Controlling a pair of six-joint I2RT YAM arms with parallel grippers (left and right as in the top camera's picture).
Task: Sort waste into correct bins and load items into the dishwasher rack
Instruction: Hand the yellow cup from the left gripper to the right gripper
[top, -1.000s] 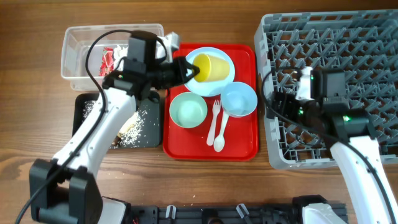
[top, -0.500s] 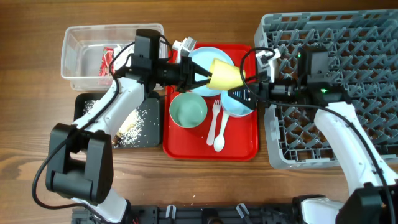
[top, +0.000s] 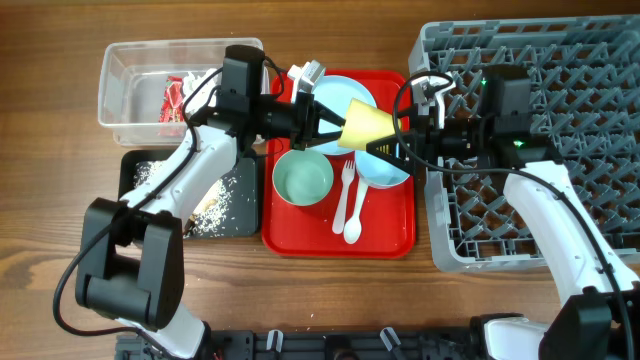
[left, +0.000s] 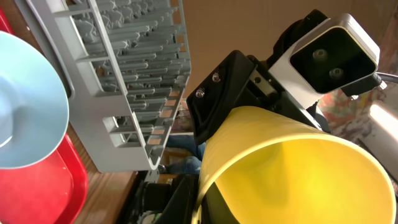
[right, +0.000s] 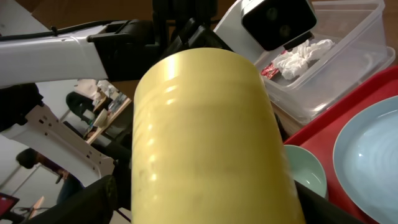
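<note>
Shows a yellow cup (top: 370, 125) lying sideways in mid-air, caught between the left claw (top: 325, 122) and the right claw (top: 398, 142), mouth turned toward the left one. Appears clenched by the left claw at the rim, with the open mouth filling that wrist's view. Cannot tell, for the right claw, whether pressing or merely standing around the cup: only dark fingers (right: 99, 202) flanking the yellow wall near its base.

Hangs above a red tray (top: 390, 235), with a light blue plate (top: 335, 92) beneath the left claw and a small light blue bowl (top: 385, 172) just beneath the right claw. Behind the right claw, a grey dishwasher rack (top: 560, 100), well within reach.

Looks thin-walled, light and smooth, probably plastic. Likely to flex if squeezed hard, and to slide along its glossy, tapered wall. Best taken across the wall near the stiffer base, or pinched over the rim, with gentle pressure. Not fragile, by the look of it.
</note>
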